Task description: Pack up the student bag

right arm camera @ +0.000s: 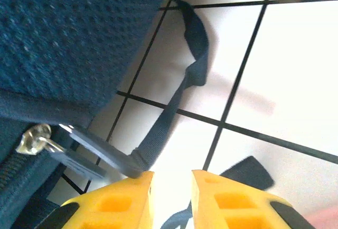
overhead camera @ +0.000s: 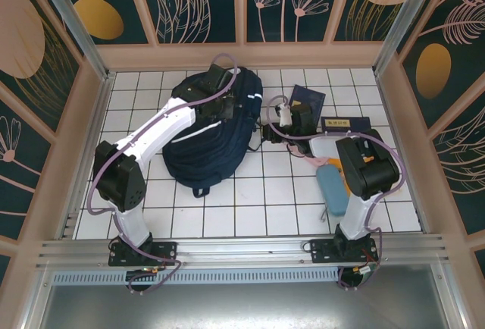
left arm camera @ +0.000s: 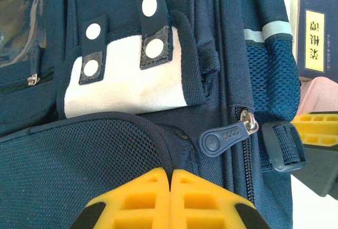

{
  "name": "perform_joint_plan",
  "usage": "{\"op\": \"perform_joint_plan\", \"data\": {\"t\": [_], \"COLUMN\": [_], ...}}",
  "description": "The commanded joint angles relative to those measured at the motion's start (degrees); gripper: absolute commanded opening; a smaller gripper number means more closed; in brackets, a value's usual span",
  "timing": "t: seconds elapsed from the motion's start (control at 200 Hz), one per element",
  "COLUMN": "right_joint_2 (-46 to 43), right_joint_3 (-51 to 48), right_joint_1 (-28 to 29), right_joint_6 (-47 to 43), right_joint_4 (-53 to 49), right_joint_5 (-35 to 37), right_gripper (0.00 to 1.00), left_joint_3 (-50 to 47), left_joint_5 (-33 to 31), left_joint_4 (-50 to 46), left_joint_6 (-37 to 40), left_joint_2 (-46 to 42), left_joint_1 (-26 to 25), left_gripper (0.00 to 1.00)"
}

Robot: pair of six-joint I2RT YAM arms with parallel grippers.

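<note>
The student bag [overhead camera: 208, 128], a large navy backpack, lies flat in the middle of the tiled table. My left gripper [overhead camera: 226, 105] rests on top of it. In the left wrist view its yellow fingers [left arm camera: 170, 179] are shut, tips pressed on the piping of a mesh panel; I cannot tell whether fabric is pinched. A blue zipper pull [left arm camera: 224, 136] hangs just right of them. My right gripper [overhead camera: 271, 130] is at the bag's right edge, low over the tiles. It [right arm camera: 172, 179] is open with nothing between its fingers, and the zipper pull [right arm camera: 84, 152] touches its left fingertip.
Two navy booklets [overhead camera: 307, 101] [overhead camera: 345, 124] lie right of the bag, with a pink item [overhead camera: 326, 151] and a teal pouch [overhead camera: 332, 189] nearer the right arm. A loose bag strap [right arm camera: 182, 92] trails over the tiles. Wooden walls enclose the table.
</note>
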Motion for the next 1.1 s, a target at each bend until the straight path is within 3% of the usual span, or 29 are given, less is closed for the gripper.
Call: {"op": "perform_joint_plan", "data": {"t": [0.0,0.335,0.41,0.591,0.716,0.901,1.096], "right_joint_2": [-3.92,-4.73,-3.02,0.74,3.74,6.3,9.92], "right_joint_3": [-2.42,-6.25,-5.33,-2.57,-0.59,-1.9,-0.5], "right_joint_1": [-0.03,0.24,0.26,0.07,0.05,-0.85,-0.78], "right_joint_6": [0.83,6.34,8.01,10.7,11.66,18.35,26.57], "right_joint_4": [6.37,13.15,14.63,16.22,17.01,26.65,35.56], "right_joint_5": [-0.33,-21.79,-23.87,-21.66,-20.34,-18.38,-20.78], "right_gripper": [0.27,0.31,0.25,0.31,0.31,0.36,0.43], "left_joint_3": [2.63,3.49,3.77,4.0,4.12,4.23,4.5], "left_joint_5": [-2.53,-0.96,-0.53,-0.22,0.13,0.25,1.24], "left_joint_4": [3.19,2.92,2.84,2.53,2.41,2.43,2.57], "left_joint_6": [2.6,3.43,3.43,3.26,3.17,2.99,2.75], "left_joint_2": [-3.79,-3.57,-3.48,-3.45,-3.6,-3.79,-3.38], "left_joint_1": [0.69,0.8,0.69,0.7,0.75,0.77,0.75], "left_gripper": [0.0,0.0,0.0,0.0,0.0,0.0,0.0]}}
